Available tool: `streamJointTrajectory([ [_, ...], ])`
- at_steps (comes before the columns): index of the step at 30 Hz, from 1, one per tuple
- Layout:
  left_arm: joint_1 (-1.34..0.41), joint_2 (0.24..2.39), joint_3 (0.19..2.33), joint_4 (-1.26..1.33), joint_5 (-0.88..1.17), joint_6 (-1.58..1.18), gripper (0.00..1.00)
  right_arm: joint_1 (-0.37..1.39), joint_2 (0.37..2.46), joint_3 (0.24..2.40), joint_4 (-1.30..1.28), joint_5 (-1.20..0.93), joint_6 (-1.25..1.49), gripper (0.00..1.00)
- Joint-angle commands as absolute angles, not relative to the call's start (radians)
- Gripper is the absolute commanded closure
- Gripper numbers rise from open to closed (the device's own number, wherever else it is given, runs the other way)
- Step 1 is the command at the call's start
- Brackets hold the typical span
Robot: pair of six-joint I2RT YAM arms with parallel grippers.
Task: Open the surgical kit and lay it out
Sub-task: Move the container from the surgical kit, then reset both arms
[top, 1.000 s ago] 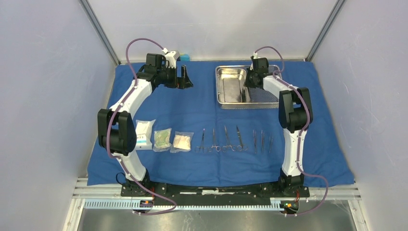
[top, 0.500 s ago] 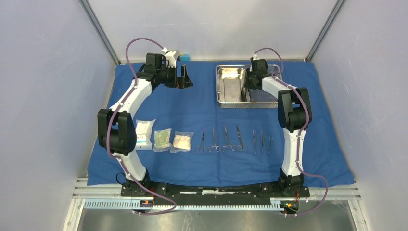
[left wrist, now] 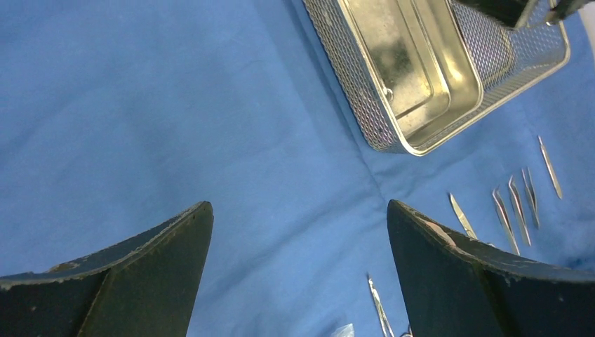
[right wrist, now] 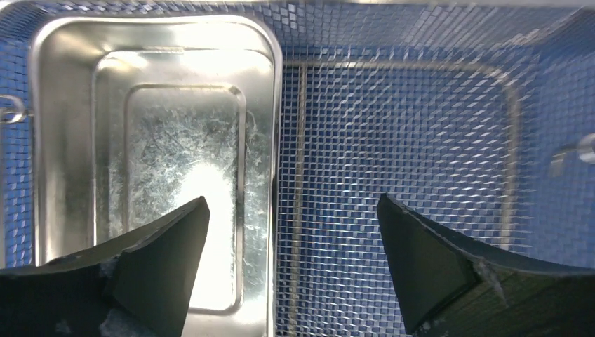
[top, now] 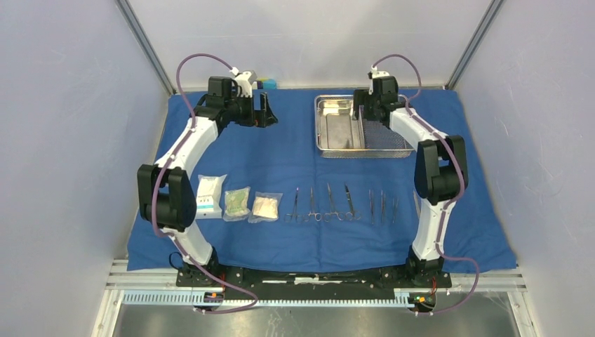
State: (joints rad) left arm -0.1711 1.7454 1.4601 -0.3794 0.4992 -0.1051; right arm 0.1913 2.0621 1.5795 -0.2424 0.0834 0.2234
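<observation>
Since a second ago the right arm has swung its elbow outward and its right tool (right wrist: 292,203) has gone from nearly pressed together to spread wide. It now hangs over the seam between pan and mesh and holds nothing. The left arm has drifted slightly left. Left tool (left wrist: 299,205) is also spread and empty, hovering over bare cloth left of the tray.

Status, big to small:
- Blue cloth wrap (top: 281,168): fully unfolded, flat over the tabletop, everything sits on it. Done.
- Steel mesh tray (top: 389,142): far right of centre on the cloth, upright. Its right half is bare mesh.
- Inner pan (top: 338,126): seated in the left half of the tray against the left wall, looks empty. Can't tell whether it's meant to come out beside the tray.
- Three clear packets (top: 237,203): near left, in a row, just apart from each other.
- Instruments (top: 330,203): one row right of the packets, running on toward the right arm. Four scissor-like ones, then four slimmer ones, all roughly parallel and none overlapping.

My read: layout is essentially finished. Nothing visible is left inside the tray or pan. What's left looks like pulling both arms clear, plus maybe lifting the pan out.
</observation>
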Motion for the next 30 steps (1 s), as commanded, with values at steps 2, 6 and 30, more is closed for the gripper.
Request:
streamJointTrajectory([
  [2, -0.140, 1.602, 1.432, -0.329, 0.394, -0.103, 0.00, 0.174, 1.912, 1.613, -0.248, 0.130, 0.039, 0.02],
  [6, -0.101, 1.518, 1.389, -0.330, 0.303, -0.127, 0.00, 0.133, 1.854, 1.625, -0.332, 0.101, -0.043, 0.02],
  [30, -0.012, 0.889, 0.996, -0.284, 0.097, -0.026, 0.00, 0.037, 1.265, 1.211, -0.304, -0.166, -0.217, 0.02],
])
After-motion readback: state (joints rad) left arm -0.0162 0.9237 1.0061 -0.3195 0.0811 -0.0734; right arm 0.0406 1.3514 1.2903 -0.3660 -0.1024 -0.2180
